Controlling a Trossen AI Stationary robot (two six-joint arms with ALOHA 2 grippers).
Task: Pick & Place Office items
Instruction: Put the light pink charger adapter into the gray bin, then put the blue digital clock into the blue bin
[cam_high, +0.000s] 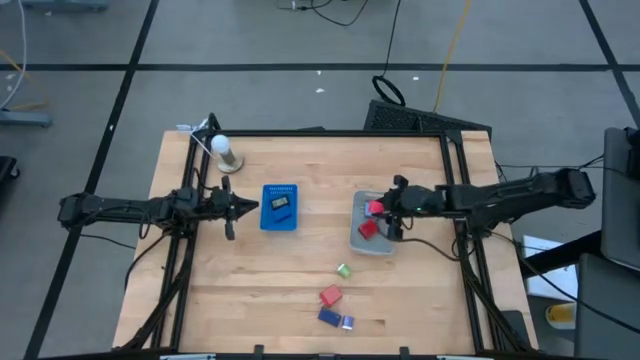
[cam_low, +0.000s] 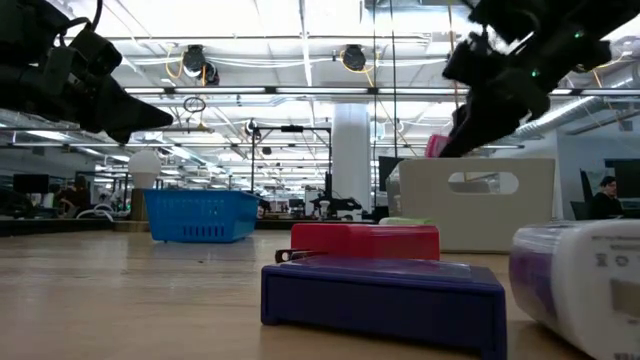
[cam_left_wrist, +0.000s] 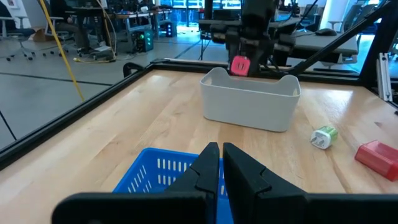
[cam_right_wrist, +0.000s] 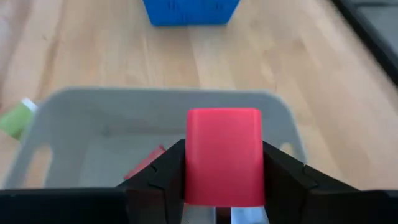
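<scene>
My right gripper (cam_high: 378, 208) hovers over the grey bin (cam_high: 372, 240), shut on a pink-red block (cam_right_wrist: 224, 155). Another red piece (cam_right_wrist: 146, 163) lies on the bin's floor. My left gripper (cam_high: 235, 207) waits, shut, at the left side of the blue tray (cam_high: 279, 207), which holds a dark piece (cam_high: 281, 203). On the table nearer the front lie a green piece (cam_high: 343, 270), a red piece (cam_high: 330, 296), a blue piece (cam_high: 328, 316) and a pale blue piece (cam_high: 346, 322). My right gripper pinches the pink-red block by its two opposite sides (cam_right_wrist: 189, 162) between the two fingers. The fingers come slanting down from the table's right side. The block is lifted clear, above the bin's opening (cam_left_wrist: 240, 65).
A white bulb-shaped object (cam_high: 222, 148) stands near the table's far left corner. A black frame (cam_high: 455, 180) runs along the table's edges. Bare wood lies between tray and bin and along the near left of the table.
</scene>
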